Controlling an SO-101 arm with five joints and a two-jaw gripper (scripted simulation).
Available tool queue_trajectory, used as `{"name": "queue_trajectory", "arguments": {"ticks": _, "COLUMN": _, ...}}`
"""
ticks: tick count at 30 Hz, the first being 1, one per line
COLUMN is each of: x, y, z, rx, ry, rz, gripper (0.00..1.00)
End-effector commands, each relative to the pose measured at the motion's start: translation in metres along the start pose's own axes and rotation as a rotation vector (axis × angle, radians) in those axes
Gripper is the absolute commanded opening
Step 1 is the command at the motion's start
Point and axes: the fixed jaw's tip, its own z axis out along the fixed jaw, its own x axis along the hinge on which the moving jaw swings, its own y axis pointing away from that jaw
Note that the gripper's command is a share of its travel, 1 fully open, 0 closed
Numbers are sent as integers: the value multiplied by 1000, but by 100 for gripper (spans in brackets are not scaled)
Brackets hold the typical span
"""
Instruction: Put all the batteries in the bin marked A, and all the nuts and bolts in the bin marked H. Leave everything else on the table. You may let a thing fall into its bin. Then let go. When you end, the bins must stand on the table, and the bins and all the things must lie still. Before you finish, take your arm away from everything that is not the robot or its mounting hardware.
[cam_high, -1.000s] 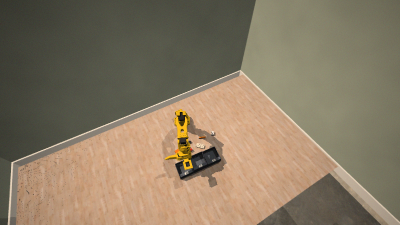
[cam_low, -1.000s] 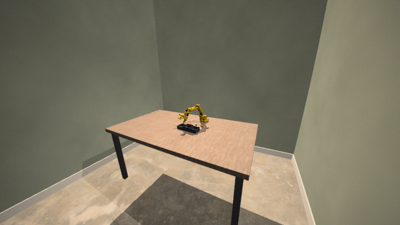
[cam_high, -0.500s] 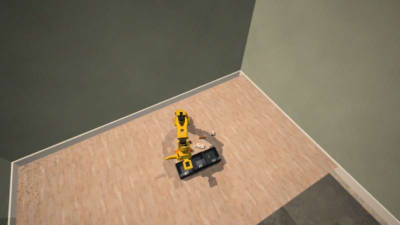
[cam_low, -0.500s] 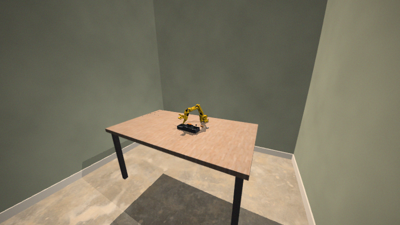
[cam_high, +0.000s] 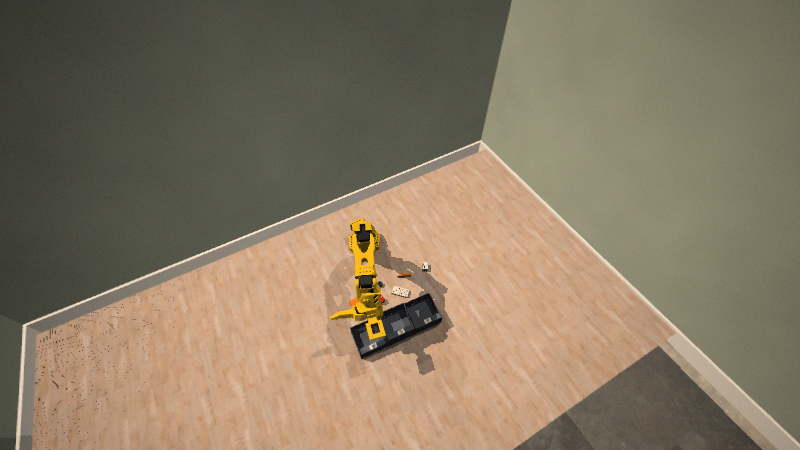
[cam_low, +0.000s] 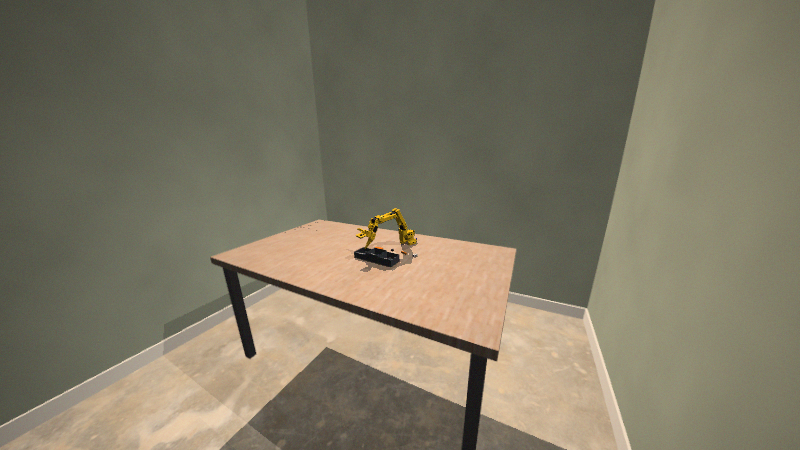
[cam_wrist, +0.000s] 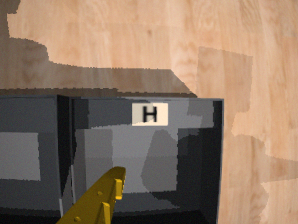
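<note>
A row of three black bins (cam_high: 396, 324) stands on the wooden table in front of the yellow arm (cam_high: 364, 263). In the wrist view the end bin carries a white label H (cam_wrist: 149, 113). My gripper (cam_high: 358, 319) hangs above this H bin (cam_high: 372, 335), open, with nothing between the fingers. Only one yellow jaw (cam_wrist: 116, 185) shows in the wrist view, over the bin's grey floor. A small orange item (cam_high: 403, 274) and a small white item (cam_high: 425, 266) lie on the table behind the bins. They are too small to tell what they are.
A beige flat piece with dots (cam_high: 400, 291) lies just behind the bins, next to the arm. The neighbouring bin (cam_wrist: 29, 156) sits left of the H bin in the wrist view. In the exterior view the arm (cam_low: 386, 223) and bins (cam_low: 377, 256) sit mid-table.
</note>
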Motion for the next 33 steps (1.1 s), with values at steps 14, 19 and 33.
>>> {"name": "queue_trajectory", "arguments": {"ticks": 14, "x": -17, "y": 29, "z": -18, "rx": -45, "ry": -41, "rz": 31, "gripper": 100}}
{"name": "queue_trajectory", "arguments": {"ticks": 19, "x": -18, "y": 53, "z": -27, "rx": -86, "ry": -24, "rz": 52, "gripper": 100}}
{"name": "queue_trajectory", "arguments": {"ticks": 33, "x": -17, "y": 73, "z": -34, "rx": -119, "ry": -7, "rz": 70, "gripper": 100}}
